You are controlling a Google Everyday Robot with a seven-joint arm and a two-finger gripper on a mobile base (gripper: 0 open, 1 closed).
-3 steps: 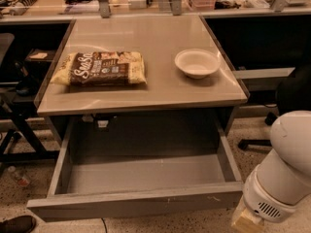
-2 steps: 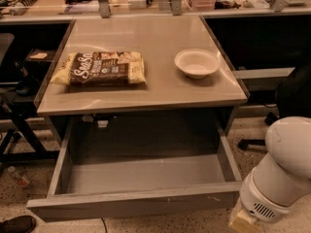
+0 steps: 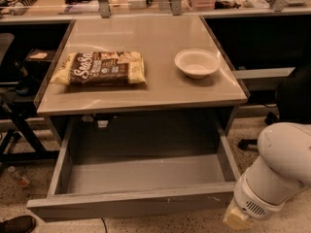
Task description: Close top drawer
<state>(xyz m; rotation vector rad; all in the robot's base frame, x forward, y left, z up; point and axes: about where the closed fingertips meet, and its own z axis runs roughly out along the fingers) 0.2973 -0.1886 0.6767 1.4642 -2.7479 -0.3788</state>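
The top drawer (image 3: pixel 146 205) stands pulled far out from under the table, wide and shallow, with a plain grey inside and nothing in it. Its flat front shows small white scuffs. My white arm (image 3: pixel 279 171) reaches in from the lower right. My gripper (image 3: pixel 238 219) is at the arm's beige tip, low beside the right end of the drawer front and just above the bottom of the view.
On the tabletop (image 3: pixel 160 89) lie a brown snack bag (image 3: pixel 99 68) and a white bowl (image 3: pixel 197 63). A black chair (image 3: pixel 291 96) stands at the right. At the left are a dark stand (image 3: pixel 22 125) and, on the floor, a shoe (image 3: pixel 17 224).
My arm has sunk a little and shifted slightly left toward the drawer's right front corner. The drawer, bag and bowl have not moved.
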